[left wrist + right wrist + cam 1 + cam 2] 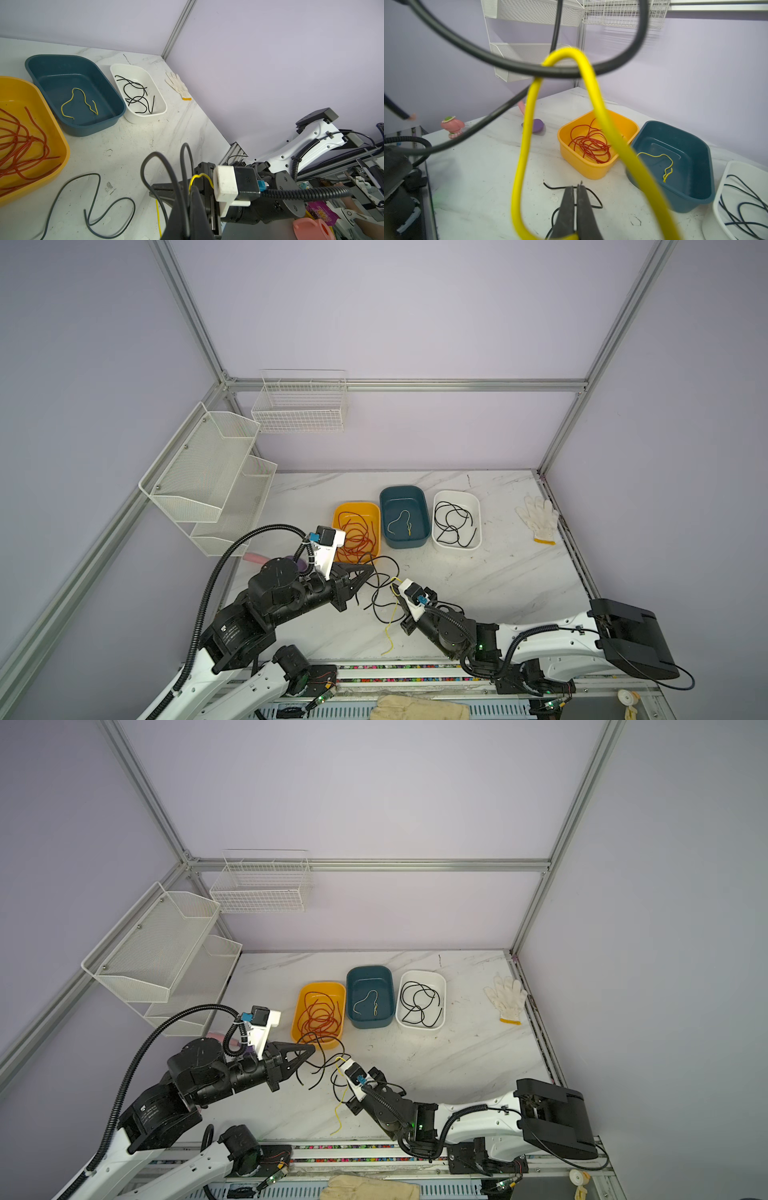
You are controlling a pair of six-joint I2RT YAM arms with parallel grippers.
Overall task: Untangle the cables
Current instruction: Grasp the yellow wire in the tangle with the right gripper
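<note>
Your left gripper (369, 569) is clamped shut on the loose black cables (517, 67). In both top views they loop off its tips and trail onto the marble table (478, 593) in front of the bins.

Your right gripper (577, 187) sits just beside it with its fingers pressed tight together. A loose yellow cable (527, 124) arches up over that gripper and hooks around one black strand, and its tail lies on the table toward the near edge. It runs past the base of the fingers, but you can't tell from these shots whether it's actually pinched.

The rest sits in three bins side by side:
- red-orange cables (357, 535) in the yellow bin (357, 506)
- a single yellow cable (62, 107) in the teal bin (401, 489)
- sorted black cables (137, 98) in the white bin (457, 492)
</note>
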